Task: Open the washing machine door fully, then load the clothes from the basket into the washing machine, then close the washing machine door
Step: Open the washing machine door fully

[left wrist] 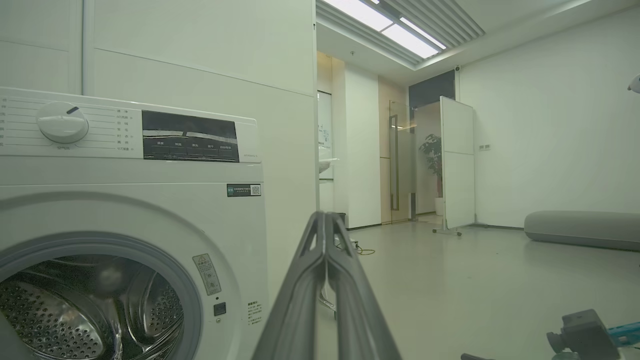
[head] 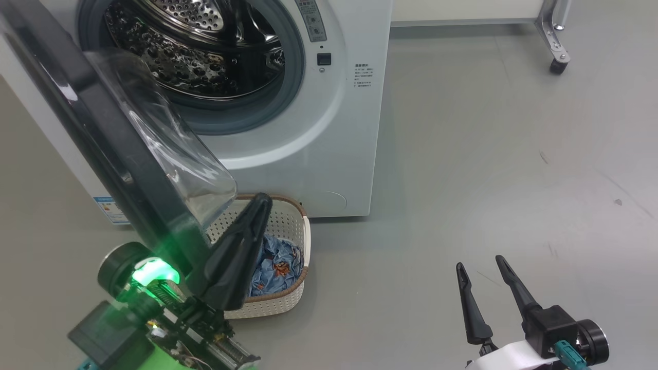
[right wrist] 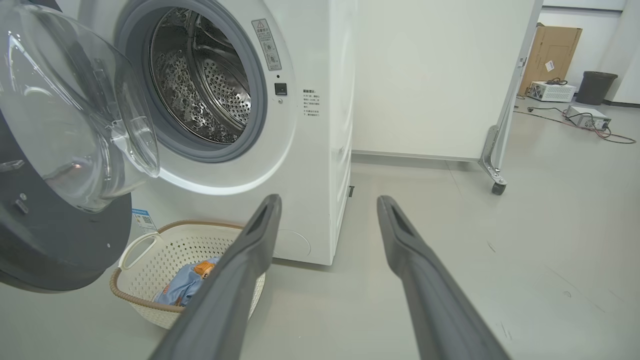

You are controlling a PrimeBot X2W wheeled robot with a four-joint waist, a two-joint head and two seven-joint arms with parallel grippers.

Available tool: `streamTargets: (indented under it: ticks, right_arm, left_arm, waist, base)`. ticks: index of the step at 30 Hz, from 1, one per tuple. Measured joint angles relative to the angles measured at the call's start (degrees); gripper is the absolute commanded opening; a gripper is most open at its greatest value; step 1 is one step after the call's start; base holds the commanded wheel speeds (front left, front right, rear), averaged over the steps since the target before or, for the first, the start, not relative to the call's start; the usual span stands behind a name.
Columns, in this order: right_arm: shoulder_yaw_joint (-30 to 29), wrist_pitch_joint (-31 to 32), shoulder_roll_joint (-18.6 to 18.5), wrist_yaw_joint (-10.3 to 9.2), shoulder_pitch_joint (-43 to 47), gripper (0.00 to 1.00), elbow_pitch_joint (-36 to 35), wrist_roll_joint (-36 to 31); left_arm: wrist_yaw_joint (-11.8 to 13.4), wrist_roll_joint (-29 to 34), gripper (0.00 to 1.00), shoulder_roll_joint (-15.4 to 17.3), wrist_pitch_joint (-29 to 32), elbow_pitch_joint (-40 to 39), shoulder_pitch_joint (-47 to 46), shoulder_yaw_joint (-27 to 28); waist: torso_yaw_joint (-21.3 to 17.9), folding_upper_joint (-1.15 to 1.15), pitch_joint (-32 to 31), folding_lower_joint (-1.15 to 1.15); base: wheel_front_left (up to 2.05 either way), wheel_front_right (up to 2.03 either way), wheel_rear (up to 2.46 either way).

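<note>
The white washing machine [head: 334, 128] stands at the top of the head view with its steel drum [head: 200, 51] exposed. The washing machine door [head: 103, 149] is swung out to the left, its glass bowl [head: 175, 149] hanging over the basket [head: 280, 303]. Blue printed clothes [head: 280, 264] lie in the basket on the floor before the machine. My left gripper [head: 261, 201] is shut and empty, its fingers rising beside the door's lower rim above the basket. My right gripper [head: 479, 263] stands open over bare floor to the right. The right wrist view shows the door [right wrist: 60, 240], the basket [right wrist: 145, 245] and the clothes [right wrist: 182, 287].
A partition on castor feet [head: 558, 56] stands behind and right of the machine. Further off in the right wrist view are a cardboard box [right wrist: 552, 47], a dark bin [right wrist: 595, 85] and cabled devices [right wrist: 587, 117]. A long grey cushion [left wrist: 580, 227] lies on the floor.
</note>
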Motion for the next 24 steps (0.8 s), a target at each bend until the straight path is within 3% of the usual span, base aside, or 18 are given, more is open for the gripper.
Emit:
streamTargets:
  ticks: [8, 24]
  right_arm:
    - [0.2, 0.0, 0.0, 0.41, 0.0, 1.00, 0.4, 0.0]
    - [0.1, 0.0, 0.4, 0.22, -0.3, 1.00, 0.2, -0.1]
  left_arm:
    - [0.0, -0.3, 0.00, 0.5, 0.0, 3.1, 1.3, -5.6]
    - [0.0, -0.4, 0.00, 0.5, 0.0, 12.6, 2.6, -6.3]
  waist:
    - [-1.7, 0.00, 0.9, 0.00]
    - [-2.7, 0.00, 4.0, 0.00]
  base:
    - [0.00, 0.00, 0.00]
    - [0.00, 0.00, 0.00]
